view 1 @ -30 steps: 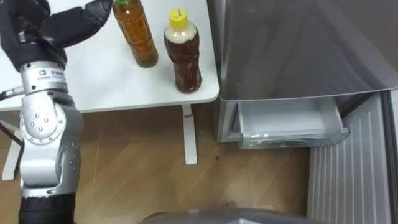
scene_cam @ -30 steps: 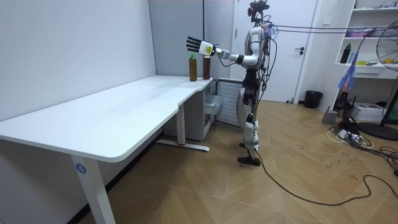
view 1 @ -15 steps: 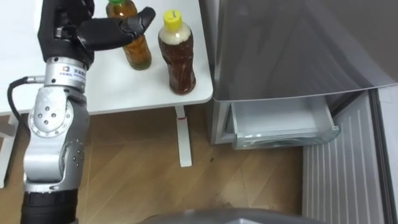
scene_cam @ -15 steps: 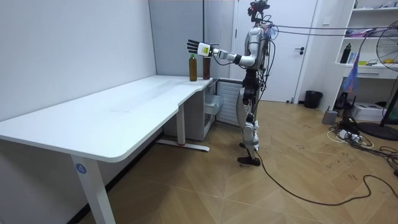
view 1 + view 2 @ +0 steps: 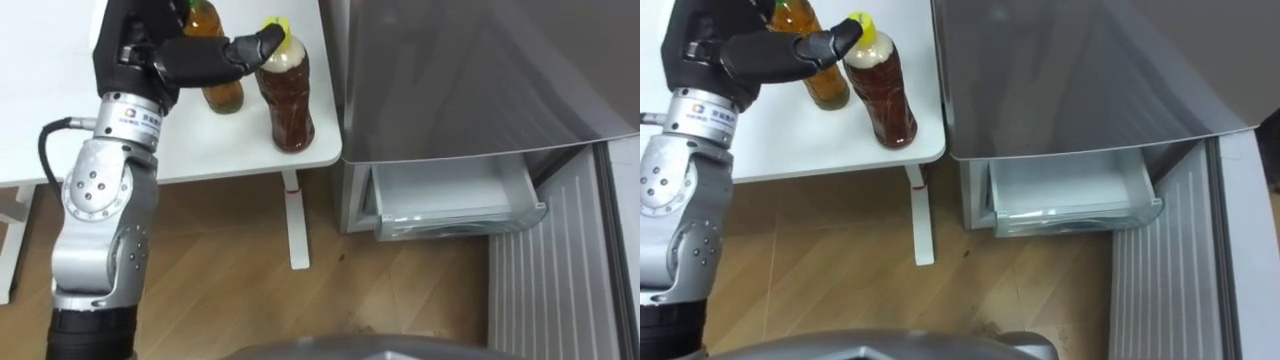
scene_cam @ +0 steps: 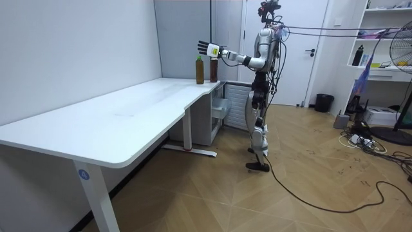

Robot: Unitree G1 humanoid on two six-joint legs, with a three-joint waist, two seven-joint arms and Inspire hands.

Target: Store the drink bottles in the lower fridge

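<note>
Your left robot hand (image 5: 160,58) is spread wide and holds nothing. It hovers above the corner of the desk (image 5: 200,150) with loose fingers, and one fingertip (image 5: 268,40) reaches as far as the cap of the yellow-capped bottle (image 5: 287,105); I cannot tell whether it actually touches. That bottle stands upright just to the right of the hand, close to the desk's edge. The green-capped bottle (image 5: 224,92) also stands upright, partly hidden behind the palm and just beside the first. Both drinks are on the desk and nothing has gone into the fridge yet. I judge the step in hand to be the reach for the first drink, most likely the yellow-capped one, since it sits at the fingers. Farther right of the hand and well below it, the lower fridge drawer (image 5: 455,205) is pulled out and looks empty, under the grey fridge (image 5: 470,70) front. Next, bring the hand lower and round the bottle's body rather than its cap. Then close the fingers firmly and lift straight up. The bottle is tall and near the edge, so a sideways nudge could tip it onto its neighbour or off the desk.
</note>
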